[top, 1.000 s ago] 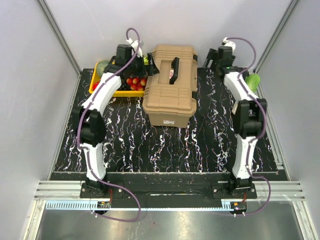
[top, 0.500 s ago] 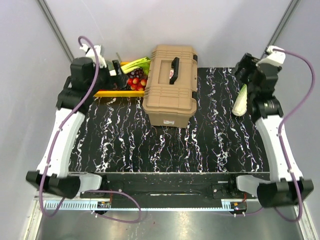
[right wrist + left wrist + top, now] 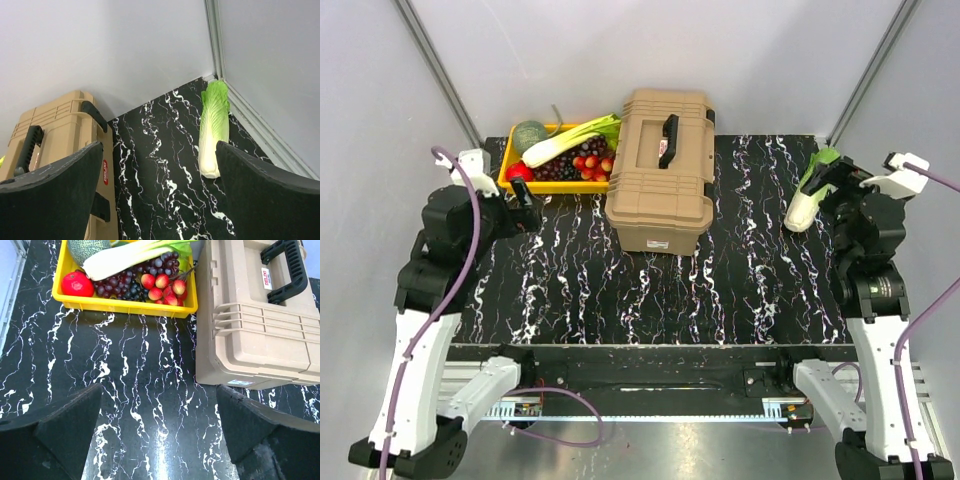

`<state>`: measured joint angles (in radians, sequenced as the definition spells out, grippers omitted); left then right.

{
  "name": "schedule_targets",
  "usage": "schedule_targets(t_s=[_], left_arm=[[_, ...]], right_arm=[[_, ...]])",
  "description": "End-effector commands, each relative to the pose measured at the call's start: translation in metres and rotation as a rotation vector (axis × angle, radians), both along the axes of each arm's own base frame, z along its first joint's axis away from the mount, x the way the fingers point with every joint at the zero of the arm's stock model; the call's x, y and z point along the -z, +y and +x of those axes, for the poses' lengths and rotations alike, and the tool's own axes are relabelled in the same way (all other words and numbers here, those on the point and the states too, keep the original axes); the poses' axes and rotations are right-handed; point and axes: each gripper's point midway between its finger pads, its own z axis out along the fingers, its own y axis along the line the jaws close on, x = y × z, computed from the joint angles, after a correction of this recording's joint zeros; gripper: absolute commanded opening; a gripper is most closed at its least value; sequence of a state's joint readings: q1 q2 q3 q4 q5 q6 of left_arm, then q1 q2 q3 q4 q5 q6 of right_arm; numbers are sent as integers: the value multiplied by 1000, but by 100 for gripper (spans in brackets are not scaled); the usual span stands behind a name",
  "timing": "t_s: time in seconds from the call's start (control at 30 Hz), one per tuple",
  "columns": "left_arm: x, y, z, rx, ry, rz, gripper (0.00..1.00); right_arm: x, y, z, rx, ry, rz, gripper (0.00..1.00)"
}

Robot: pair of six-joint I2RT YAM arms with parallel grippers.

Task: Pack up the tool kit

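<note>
the toolbox (image 3: 660,170) sits on the black marbled table (image 3: 720,270), toward its far edge and about midway across. it is tan and ribbed, its lid is down, and the black handle (image 3: 667,138) lies flat on top with a small red sticker beside it. no loose tools show outside the toolbox.

just to the left of the toolbox, at its far corner, stands a yellow crate (image 3: 560,185); the left wrist view shows the crate's right wall just beside the toolbox wall, and whether the two touch cannot be told. in the crate lie a leek (image 3: 570,140) with its green end toward the toolbox, a melon (image 3: 529,134) at the end farthest from the toolbox, dark grapes (image 3: 555,168), strawberries (image 3: 592,162) nearest the toolbox, and a red round fruit (image 3: 518,171).

well to the right of the toolbox a long cabbage (image 3: 808,200) lies on the table, its green leafy end pointing to the far side and its white end to the near side.

the left gripper (image 3: 159,390) hangs above the table to the left of the toolbox, on the near side of the crate, apart from both. its jaws are spread wide with only bare table showing between them.

the right gripper (image 3: 159,145) is raised to the right of the toolbox, near the cabbage. its jaws are also spread wide and hold nothing; in its wrist view the cabbage lies on the table beyond the fingers, untouched, with the toolbox at the left.
</note>
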<state>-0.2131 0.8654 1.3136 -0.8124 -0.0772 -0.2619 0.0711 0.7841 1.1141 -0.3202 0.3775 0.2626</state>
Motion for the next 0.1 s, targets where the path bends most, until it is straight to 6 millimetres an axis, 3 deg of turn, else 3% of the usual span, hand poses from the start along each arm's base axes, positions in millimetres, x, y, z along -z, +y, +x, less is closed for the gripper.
schedule_targets(t_s=[0.0, 0.07], left_arm=[[-5, 8, 1, -45, -35, 16, 99], [-6, 8, -1, -42, -42, 20, 99]], right_arm=[[10, 1, 0, 7, 28, 46, 99], [12, 2, 0, 1, 31, 54, 99]])
